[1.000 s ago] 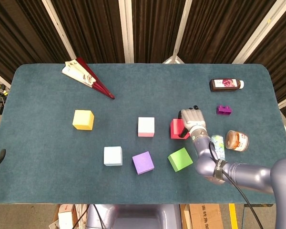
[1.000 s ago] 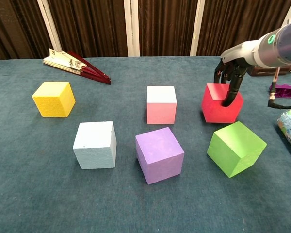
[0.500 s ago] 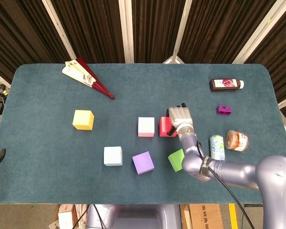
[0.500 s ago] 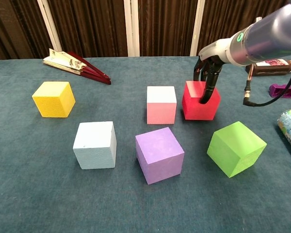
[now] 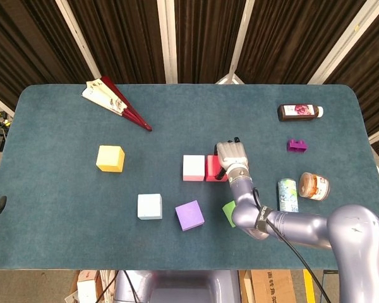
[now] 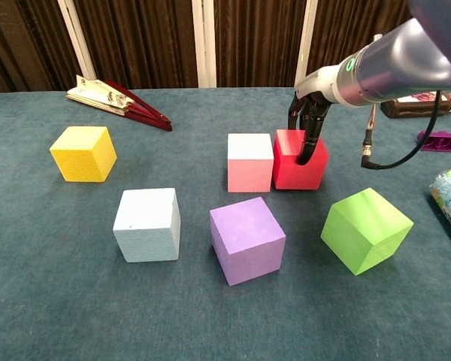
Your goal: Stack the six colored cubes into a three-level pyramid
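On the tabletop point(image 6: 52, 301), just right of frame centre, the right hand point(image 6: 307, 124) draped its curled fingers point(image 6: 308, 147) over the red cube point(image 6: 295, 167), now touching the pink cube point(image 6: 249, 162) on its left, apparently gripping it between thumb and fingers; the left hand barely showed at the left edge, and no labels were legible.

Your worktop point(image 5: 63, 208) is covered in dark teal cloth. On it you have a yellow cube point(image 5: 110, 158), a pale blue cube point(image 5: 150, 206), a purple cube point(image 5: 189, 215), a green cube point(image 6: 365, 229), a red cube point(image 6: 298, 166) and a cube point(image 6: 250, 162) with a whitish top and pink sides. Your right hand point(image 6: 307, 116) is dark, on a silver-grey arm point(image 5: 303, 225). The folded fan point(image 5: 115, 103) is dark red with cream printed paper. The bottle point(image 5: 299, 112) is dark brown with a pink-flowered label, the small block point(image 5: 297, 145) purple, the can point(image 5: 287, 194) pale with teal print, and the jar point(image 5: 313, 185) orange-brown. Dark brown curtains point(image 5: 202, 38) hang behind pale posts.
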Tool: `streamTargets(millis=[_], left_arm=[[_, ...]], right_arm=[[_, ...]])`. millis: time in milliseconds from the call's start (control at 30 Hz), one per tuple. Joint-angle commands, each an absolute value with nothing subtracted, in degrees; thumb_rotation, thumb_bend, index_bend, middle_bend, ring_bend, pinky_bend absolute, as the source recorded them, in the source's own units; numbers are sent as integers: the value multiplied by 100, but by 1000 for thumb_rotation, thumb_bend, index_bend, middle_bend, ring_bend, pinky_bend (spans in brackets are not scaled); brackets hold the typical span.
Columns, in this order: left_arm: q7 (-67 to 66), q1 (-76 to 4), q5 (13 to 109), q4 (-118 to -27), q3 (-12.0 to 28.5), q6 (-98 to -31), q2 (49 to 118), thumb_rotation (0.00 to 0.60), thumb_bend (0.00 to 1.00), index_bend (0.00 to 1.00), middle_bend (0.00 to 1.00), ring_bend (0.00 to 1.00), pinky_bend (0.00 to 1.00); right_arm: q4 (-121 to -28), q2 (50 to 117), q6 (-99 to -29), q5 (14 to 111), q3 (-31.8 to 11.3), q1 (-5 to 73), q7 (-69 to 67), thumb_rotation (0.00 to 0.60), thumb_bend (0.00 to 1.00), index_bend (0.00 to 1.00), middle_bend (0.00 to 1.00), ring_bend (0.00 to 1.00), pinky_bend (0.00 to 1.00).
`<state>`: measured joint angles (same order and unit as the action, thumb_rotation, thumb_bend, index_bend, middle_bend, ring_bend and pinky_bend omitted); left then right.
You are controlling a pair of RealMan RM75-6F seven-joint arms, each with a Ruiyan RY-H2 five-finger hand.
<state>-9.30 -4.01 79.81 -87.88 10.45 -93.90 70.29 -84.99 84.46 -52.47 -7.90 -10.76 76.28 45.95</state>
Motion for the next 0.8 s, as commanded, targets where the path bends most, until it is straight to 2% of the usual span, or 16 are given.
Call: streamTargets(millis=[33, 800], left_arm=[[-924, -400, 7974, -8785, 1048, -9389, 7025, 600, 321, 101, 0, 0, 29], [-966, -419, 7951, -8773, 1047, -9362, 7042, 600, 320, 101, 0, 0, 29]], right_arm=[[-8466, 8490, -5279, -807, -1122, 7641, 4640, 600, 246, 433, 375, 183, 0], [-8246, 8699, -5335, -868, -1353, 7550, 4966, 600, 245, 437, 375, 183, 0]])
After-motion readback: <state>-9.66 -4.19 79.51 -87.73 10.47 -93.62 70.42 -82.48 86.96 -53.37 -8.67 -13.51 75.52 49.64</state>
